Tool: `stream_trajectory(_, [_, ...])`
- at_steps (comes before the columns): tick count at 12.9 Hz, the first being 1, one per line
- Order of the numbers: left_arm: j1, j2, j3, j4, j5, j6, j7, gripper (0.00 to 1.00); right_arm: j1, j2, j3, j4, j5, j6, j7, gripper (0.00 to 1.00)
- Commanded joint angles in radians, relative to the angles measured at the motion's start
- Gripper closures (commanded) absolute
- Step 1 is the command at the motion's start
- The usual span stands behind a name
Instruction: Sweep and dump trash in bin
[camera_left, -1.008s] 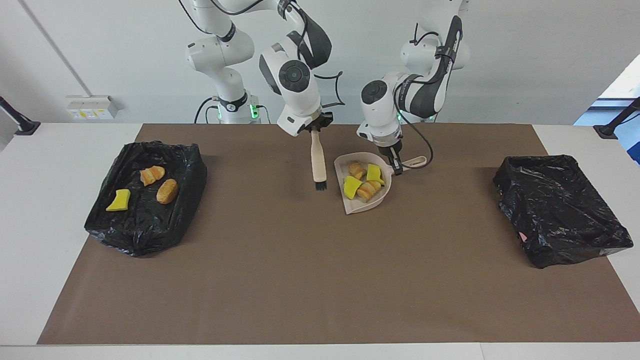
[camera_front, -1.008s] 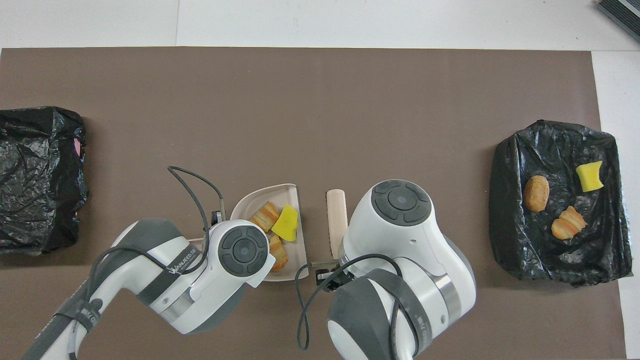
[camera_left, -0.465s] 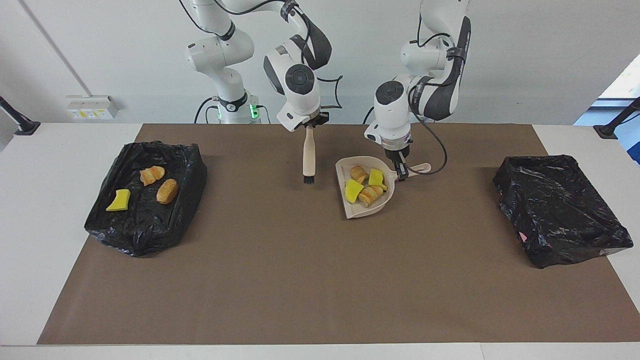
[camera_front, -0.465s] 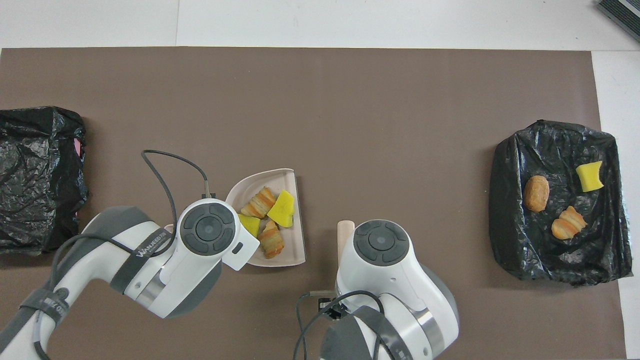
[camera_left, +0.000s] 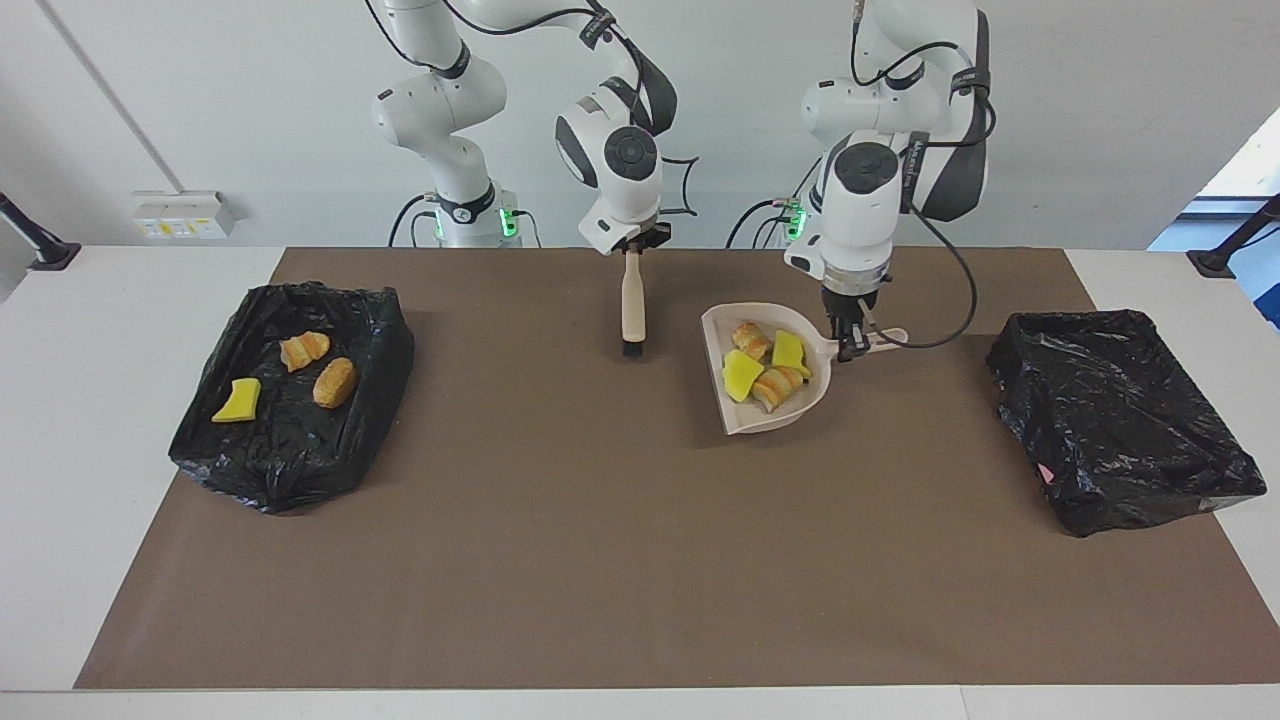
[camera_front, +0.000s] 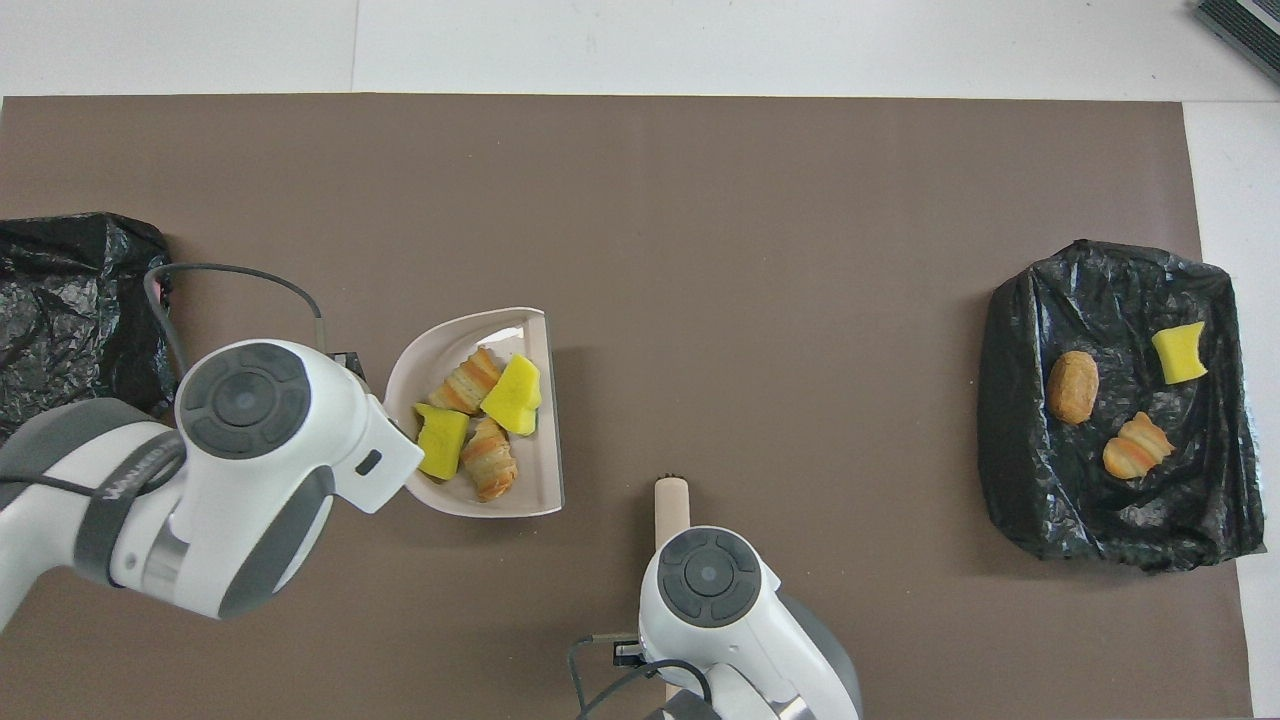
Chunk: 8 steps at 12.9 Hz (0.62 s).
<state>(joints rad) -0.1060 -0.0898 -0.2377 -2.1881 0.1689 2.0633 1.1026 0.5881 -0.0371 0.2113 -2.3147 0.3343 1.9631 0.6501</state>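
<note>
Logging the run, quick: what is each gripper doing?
Left gripper: shut on the dustpan handle.
Right gripper: shut on the brush.

In the overhead view the left gripper and the dustpan's (camera_front: 470, 340) handle are hidden under the left arm's own wrist, which also covers a corner of one yellow piece of trash (camera_front: 441, 439). The right gripper is likewise covered by its wrist there, and only the tip of the brush (camera_front: 671, 509) pokes out from under it. The black bin (camera_front: 70, 290) at the left arm's end of the table is cut off by the picture's edge and partly masked by the arm. In the facing view both arms' upper links run out of the top edge
</note>
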Motion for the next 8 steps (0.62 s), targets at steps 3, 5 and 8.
stream_trajectory(3, [0.009, -0.030, 0.176, 0.181, -0.034, -0.187, 0.190, 1.00, 0.024, -0.041, 0.000, -0.058, -0.001, 0.033, 0.013, 1.00])
stream_trajectory(5, [0.009, -0.025, 0.256, 0.255, -0.064, -0.219, 0.272, 1.00, 0.024, -0.037, 0.000, -0.066, -0.001, 0.043, -0.010, 1.00])
stream_trajectory(8, [0.011, -0.011, 0.381, 0.312, -0.066, -0.244, 0.282, 1.00, 0.015, -0.029, 0.000, -0.064, -0.001, 0.066, -0.013, 1.00])
